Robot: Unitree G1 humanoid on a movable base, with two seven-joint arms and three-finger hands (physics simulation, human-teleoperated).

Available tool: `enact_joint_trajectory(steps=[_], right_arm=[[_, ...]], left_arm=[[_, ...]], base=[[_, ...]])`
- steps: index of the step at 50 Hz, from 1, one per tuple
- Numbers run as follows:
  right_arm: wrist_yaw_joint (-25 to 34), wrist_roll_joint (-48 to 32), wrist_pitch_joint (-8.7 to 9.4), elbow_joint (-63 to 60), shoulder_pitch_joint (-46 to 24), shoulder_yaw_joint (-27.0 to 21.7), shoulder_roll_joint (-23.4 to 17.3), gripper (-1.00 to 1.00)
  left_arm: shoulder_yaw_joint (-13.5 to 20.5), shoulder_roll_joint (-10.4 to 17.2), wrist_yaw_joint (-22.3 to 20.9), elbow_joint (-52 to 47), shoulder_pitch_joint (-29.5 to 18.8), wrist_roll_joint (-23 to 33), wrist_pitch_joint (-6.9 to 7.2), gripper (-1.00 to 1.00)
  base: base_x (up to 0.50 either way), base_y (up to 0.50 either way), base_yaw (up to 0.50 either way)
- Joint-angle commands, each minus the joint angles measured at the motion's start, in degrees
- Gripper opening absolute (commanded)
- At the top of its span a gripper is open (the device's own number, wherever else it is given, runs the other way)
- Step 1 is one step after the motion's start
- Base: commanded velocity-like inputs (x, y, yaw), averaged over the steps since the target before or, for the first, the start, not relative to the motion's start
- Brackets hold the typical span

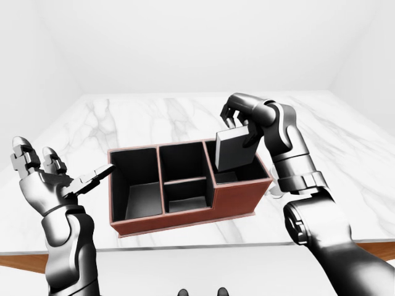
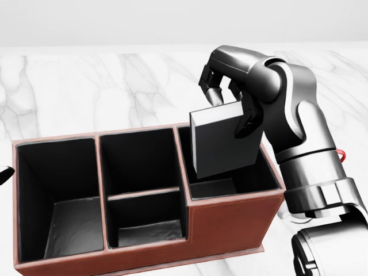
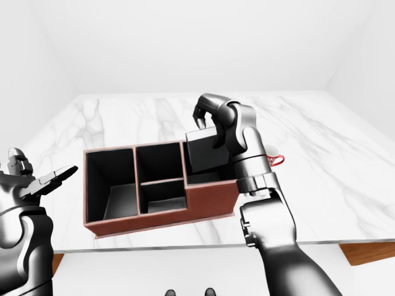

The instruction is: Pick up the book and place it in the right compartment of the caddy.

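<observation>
The book [image 2: 223, 145], a dark grey slab, hangs tilted over the right compartment [image 2: 214, 188] of the red-brown caddy [image 2: 230, 221]. Its lower edge sits at that compartment's mouth. My right hand [image 2: 230, 109] is shut on the book's top edge, with the fingers [image 2: 211, 92] behind it and the thumb in front. My left hand [image 1: 46, 176] is open, palm up, off the caddy's left end and touching nothing. The caddy has a left bay, a middle bay split in two, and the right bay; all are black inside.
The caddy stands on a white marble table [image 1: 154, 117], whose near edge [image 1: 185, 246] runs along the bottom of the left-eye view. A white mug with a red handle [image 3: 276, 160] stands just right of the caddy, behind my right forearm.
</observation>
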Motion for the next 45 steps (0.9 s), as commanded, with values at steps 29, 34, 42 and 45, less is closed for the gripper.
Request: enact_joint_trajectory(steps=[29,34,42,45], right_arm=[[0.0,2.5,0.0,8.7,0.2,-0.4,0.1,-1.0],[0.0,2.9,0.0,9.6,0.7,-0.3,0.2,-1.0],[0.0,3.8,0.0,12.2,0.9,-0.3,0.4,-1.0],[0.0,4.1,0.0,12.9,0.9,-0.2,0.4,-1.0]], left_arm=[[0.0,0.0,0.0,0.0,0.1,-0.1,0.02,1.0],[-0.1,0.0,0.0,0.3,0.0,0.0,-0.12,1.0],[-0.1,-0.1,-0.1,0.5,0.0,0.1,-0.41,1.0],[0.0,0.0,0.0,0.2,0.0,0.0,-0.11,1.0]], base=[[0.0,0.0,0.0],[0.0,0.0,0.0],[0.0,0.0,0.0],[0.0,0.0,0.0]])
